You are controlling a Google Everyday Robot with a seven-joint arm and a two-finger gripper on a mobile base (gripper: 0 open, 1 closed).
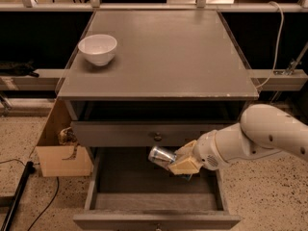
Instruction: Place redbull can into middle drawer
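Here the can (161, 155) lies tilted, almost on its side, a little below the frame's centre. Its silver end points left and its other end is pinched between the tan fingers (184, 166) of the gripper (177, 160). It hangs in the air over the middle drawer (126, 181), above the right rear part of the floor, and seems clear of both the floor and the walls. The gripper reaches in from the right on a white arm (262, 136) that crosses the drawer's right wall.

The middle drawer is pulled out toward the bottom of the frame, and the floor that shows is bare. Just above the can is the flat front of the closed drawer (115, 134), with its knob (157, 137) near the can's top end.

Further up, a white bowl (97, 48) sits at the upper left of the cabinet top (173, 52), well apart from the action. A cardboard box (61, 154) stands on the floor to the left of the cabinet.

I judge that the carry is done and the placing step is in hand. The next move calls for lowering the can until it rests on the drawer floor, staying clear of the closed front above and the right wall. The fingers should then spread. A can let go on its side may roll, so a low, gentle release would suit.
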